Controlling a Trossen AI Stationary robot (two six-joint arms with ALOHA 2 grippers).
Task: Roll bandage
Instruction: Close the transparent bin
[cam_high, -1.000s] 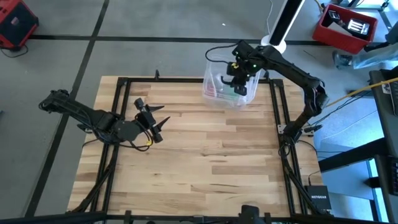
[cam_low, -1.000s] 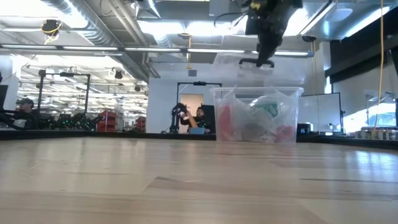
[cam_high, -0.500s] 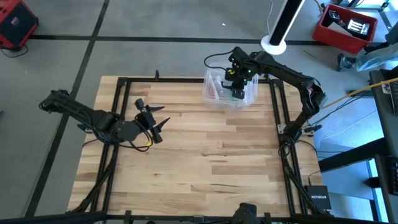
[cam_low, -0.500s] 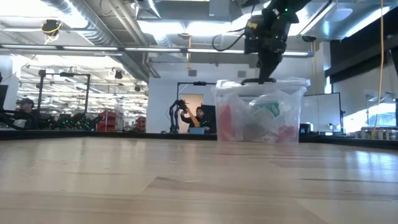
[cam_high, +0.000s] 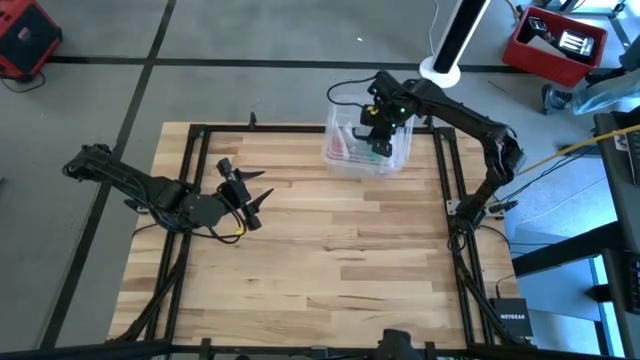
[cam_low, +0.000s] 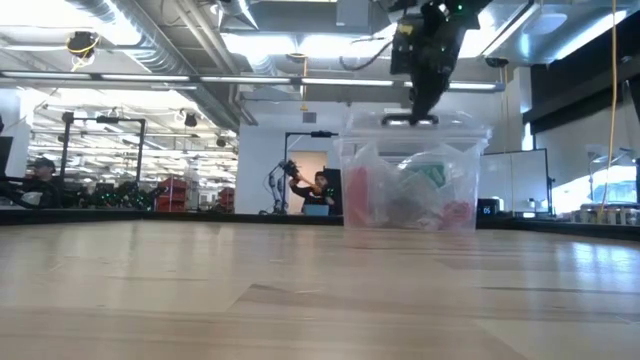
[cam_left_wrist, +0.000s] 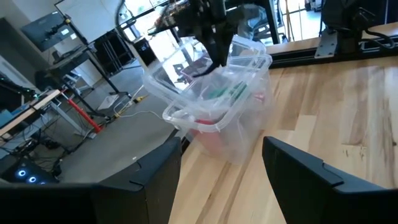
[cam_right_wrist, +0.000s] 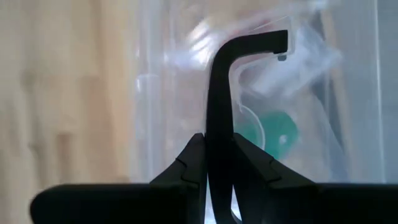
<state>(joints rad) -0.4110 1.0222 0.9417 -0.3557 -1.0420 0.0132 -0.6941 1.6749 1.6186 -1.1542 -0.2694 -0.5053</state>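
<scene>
Up at the far right of the table, the right gripper (cam_high: 378, 138) hangs over a clear plastic box (cam_high: 343, 160), its fingers drawn nearly together and pinched on the black handle of the box's clear lid; in the right wrist view the two dark fingers (cam_right_wrist: 219, 93) hold the hooked handle against the clear plastic. In the left wrist view the box (cam_left_wrist: 244, 134) sits flat on the wood. Just beyond the closed fingertips, inside the box, lies the bandage (cam_right_wrist: 273, 134), a teal-green roll seen through the plastic, close to the gripper but not between its fingers. In the low view the same green patch (cam_low: 431, 177) sits among clear wrapping and pinkish-red contents, directly below the gripper (cam_low: 423, 112). The left gripper (cam_high: 255, 197) waits over the left side of the wooden table (cam_high: 330, 280), well apart from the box, its fingers (cam_left_wrist: 298, 180) spread wide with nothing between them. Beyond the table's far edge, a person (cam_low: 319, 190) is seated in the room behind.
</scene>
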